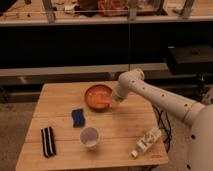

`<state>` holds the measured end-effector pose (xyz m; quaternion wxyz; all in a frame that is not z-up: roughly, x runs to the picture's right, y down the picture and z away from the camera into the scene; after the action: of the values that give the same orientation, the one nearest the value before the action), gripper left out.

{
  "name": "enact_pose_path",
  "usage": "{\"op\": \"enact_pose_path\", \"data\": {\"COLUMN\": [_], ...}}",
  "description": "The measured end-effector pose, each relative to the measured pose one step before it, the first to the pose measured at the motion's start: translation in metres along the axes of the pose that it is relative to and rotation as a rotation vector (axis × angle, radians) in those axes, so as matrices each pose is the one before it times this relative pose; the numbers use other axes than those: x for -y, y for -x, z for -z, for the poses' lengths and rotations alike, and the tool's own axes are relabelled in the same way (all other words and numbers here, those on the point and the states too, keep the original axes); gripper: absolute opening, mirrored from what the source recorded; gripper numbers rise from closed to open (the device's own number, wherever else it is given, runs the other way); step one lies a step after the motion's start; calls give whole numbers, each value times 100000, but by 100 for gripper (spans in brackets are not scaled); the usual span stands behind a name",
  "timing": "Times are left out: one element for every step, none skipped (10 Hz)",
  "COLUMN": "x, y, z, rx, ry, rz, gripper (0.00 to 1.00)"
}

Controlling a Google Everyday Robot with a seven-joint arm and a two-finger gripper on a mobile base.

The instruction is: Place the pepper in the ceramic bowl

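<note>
The ceramic bowl (95, 95) is round, shallow and glossy orange, and it stands at the back middle of the wooden table. The gripper (113, 99) is at the end of the white arm and reaches in from the right, low over the bowl's right rim. The pepper (103, 103), a small pale-orange elongated piece, lies just inside the bowl's right edge at the gripper's tip. I cannot tell whether the gripper holds it or whether it rests in the bowl.
A blue rectangular block (77, 117) lies in front of the bowl. A small white cup (89, 137) stands nearer the front. A black striped item (47, 141) lies at the front left. A pale bottle (146, 142) lies on its side at the front right, near the table edge (95, 164).
</note>
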<state>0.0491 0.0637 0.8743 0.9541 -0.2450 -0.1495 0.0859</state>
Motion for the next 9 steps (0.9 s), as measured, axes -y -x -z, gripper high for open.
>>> {"op": "enact_pose_path", "data": {"x": [78, 176, 95, 139, 62, 114, 101, 151, 74], "y": [-69, 20, 27, 146, 110, -4, -56, -35, 40], "z": [-15, 36, -48, 13, -91, 17, -46, -9, -40], "rx": [-53, -9, 3, 72, 46, -6, -80, -71, 36], "ry": [33, -71, 79, -50, 113, -69, 51, 0, 26], "rz": [-84, -40, -28, 75, 133, 2, -71, -86, 30], "gripper": [0, 0, 0, 0, 0, 0, 0, 0, 0]}}
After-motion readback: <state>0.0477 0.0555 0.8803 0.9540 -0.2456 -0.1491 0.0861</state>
